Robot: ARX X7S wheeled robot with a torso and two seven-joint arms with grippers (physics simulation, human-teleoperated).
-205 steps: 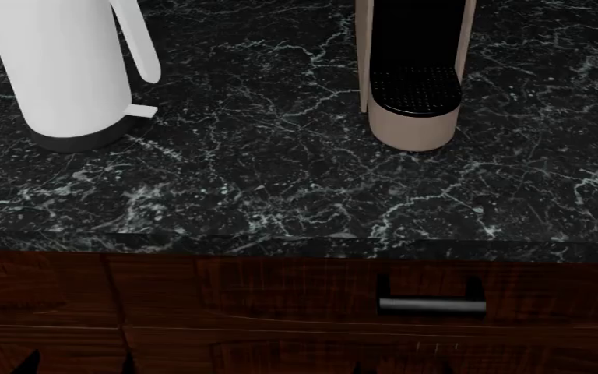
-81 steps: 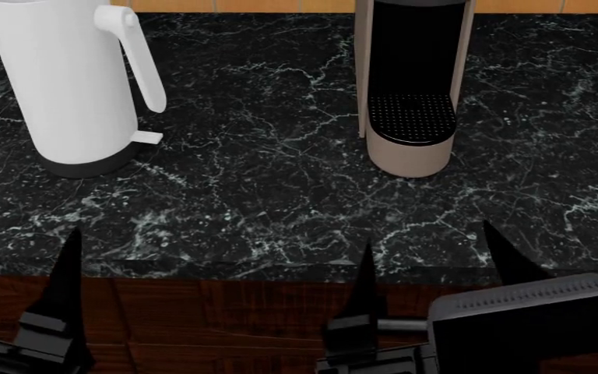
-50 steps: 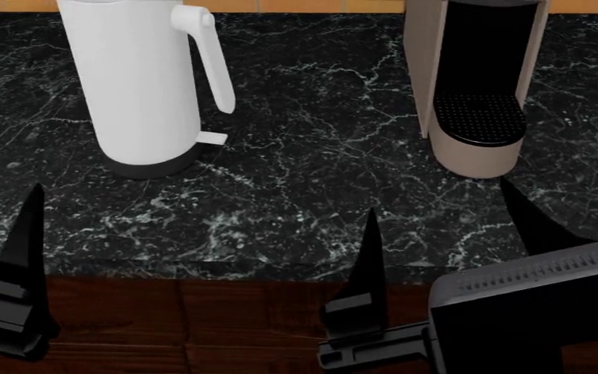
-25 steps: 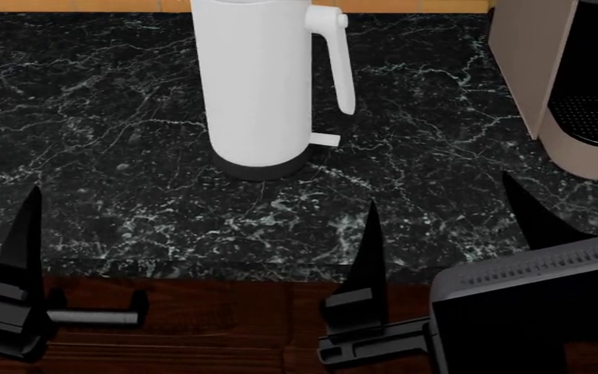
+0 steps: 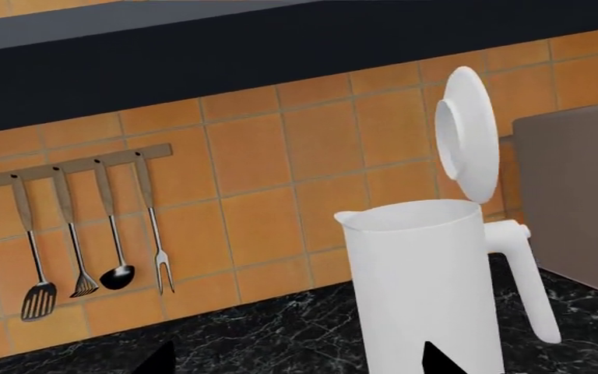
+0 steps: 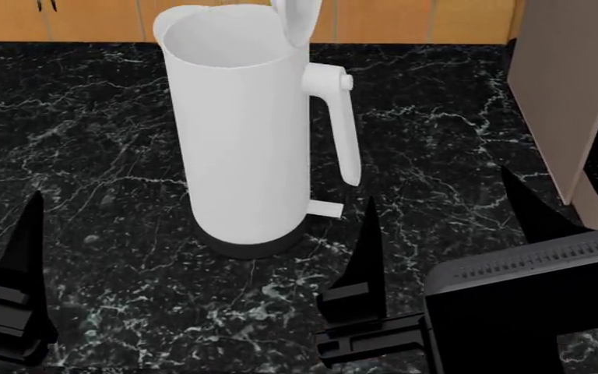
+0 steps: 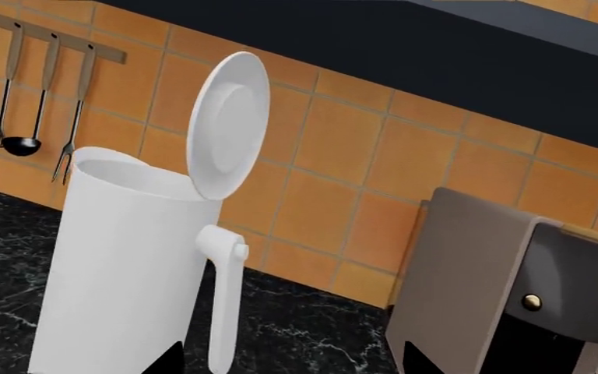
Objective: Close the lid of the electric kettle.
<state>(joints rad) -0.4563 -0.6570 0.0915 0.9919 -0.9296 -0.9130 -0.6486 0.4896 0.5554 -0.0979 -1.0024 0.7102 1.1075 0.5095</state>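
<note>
The electric kettle [image 6: 242,140] is a tall white jug on a dark base, standing on the black marble counter [image 6: 91,156]. Its lid [image 6: 297,17] stands upright and open above the handle. The left wrist view shows the kettle [image 5: 413,288] and the lid [image 5: 463,132], as does the right wrist view, with the kettle [image 7: 122,265] and lid [image 7: 228,125]. My right gripper [image 6: 435,183] is open and empty, low and to the right of the handle. Only one finger [image 6: 24,265] of my left gripper shows in the head view. Its wrist view shows the gripper [image 5: 297,362] open and empty.
A beige coffee machine [image 6: 569,101] stands close to the kettle's right, also in the right wrist view [image 7: 486,288]. An orange tiled wall with a utensil rail [image 5: 75,167] runs behind the counter, under a dark cabinet.
The view has closed in and shifted, so the kettle now sits near and central. Both grippers have risen into view above the counter. The lid still stands open.
</note>
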